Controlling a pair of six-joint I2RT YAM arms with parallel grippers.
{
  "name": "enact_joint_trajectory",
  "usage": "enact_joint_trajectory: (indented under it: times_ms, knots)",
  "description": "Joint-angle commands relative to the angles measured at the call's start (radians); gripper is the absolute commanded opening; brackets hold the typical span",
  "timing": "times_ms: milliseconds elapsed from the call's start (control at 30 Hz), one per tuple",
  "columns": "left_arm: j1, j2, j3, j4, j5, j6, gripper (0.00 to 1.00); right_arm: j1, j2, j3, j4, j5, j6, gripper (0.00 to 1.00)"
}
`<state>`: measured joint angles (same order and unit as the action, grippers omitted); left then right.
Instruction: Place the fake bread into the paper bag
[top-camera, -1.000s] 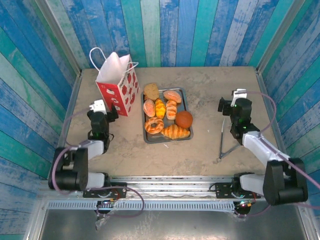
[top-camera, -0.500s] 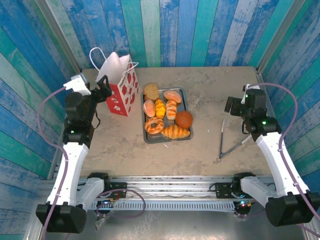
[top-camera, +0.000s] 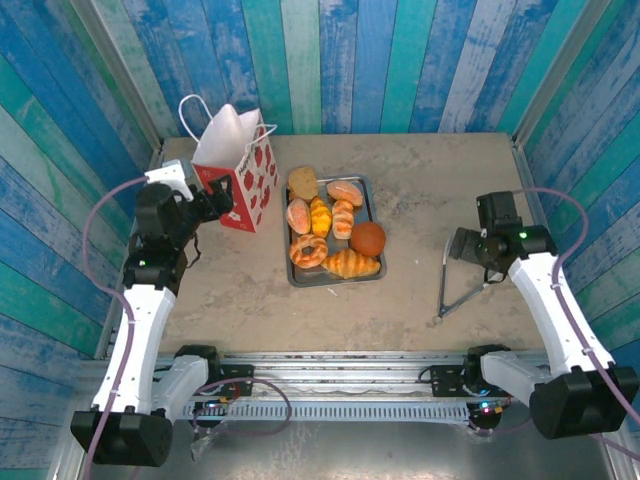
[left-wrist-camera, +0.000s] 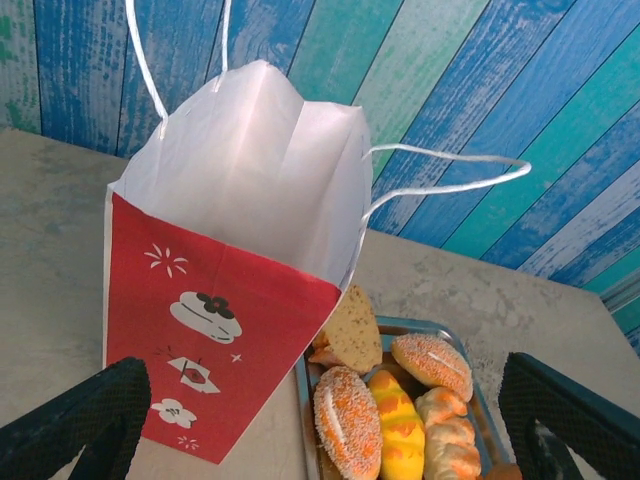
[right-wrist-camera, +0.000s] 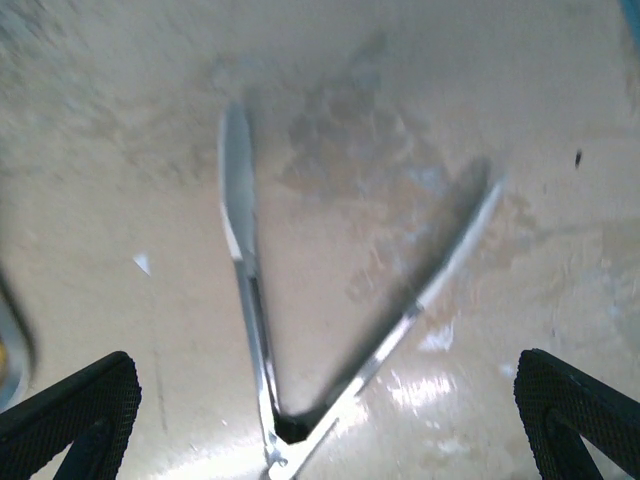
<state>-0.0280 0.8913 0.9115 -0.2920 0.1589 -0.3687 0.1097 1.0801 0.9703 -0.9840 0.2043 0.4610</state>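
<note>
- Both arms have moved since a moment ago: the left end effector (top-camera: 212, 203) now sits higher by the paper bag (top-camera: 240, 172), and the right end effector (top-camera: 460, 245) has swung down over the tongs (top-camera: 446, 285)
- Left end effector (left-wrist-camera: 320, 425) is spread wide and holds nothing. It points at the red side of the paper bag (left-wrist-camera: 215, 300), close to it, maybe to keep the bag steady or open
- Right end effector (right-wrist-camera: 325, 415) is also spread wide with nothing in it. It hangs right above the tongs (right-wrist-camera: 262, 330), which lie flat and open on the table (top-camera: 420, 180). My guess is it wants to pick them up and use them to lift the bread
- All the fake bread (top-camera: 325, 232) is still on the grey tray (top-camera: 335, 281) in the middle of the table, packed close together, with the croissant (top-camera: 351, 264) at the near edge
- From the left wrist, some of the fake bread (left-wrist-camera: 395, 415) shows just beside the bag
- Paper bag stands up at the far left, right next to the tray, with its mouth open to the top
- Inside I see only white paper, but the bottom is hidden, so no bread looks packed yet
</note>
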Motion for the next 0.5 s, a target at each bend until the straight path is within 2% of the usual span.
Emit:
enact_joint_trajectory:
  times_ms: [0,133,467]
  knots:
    - [0.000,-0.016,-0.015,-0.026,-0.018,0.041,0.94,-0.002,0.026,-0.066,-0.078,-0.048,0.051,1.00]
    - [0.000,-0.026,-0.034,-0.017,-0.039,0.055,0.94,-0.001,0.062,-0.173,0.000,-0.086,0.079,1.00]
    - [0.000,-0.028,-0.060,0.005,-0.058,0.068,0.94,0.001,0.157,-0.278,0.174,-0.153,0.143,1.00]
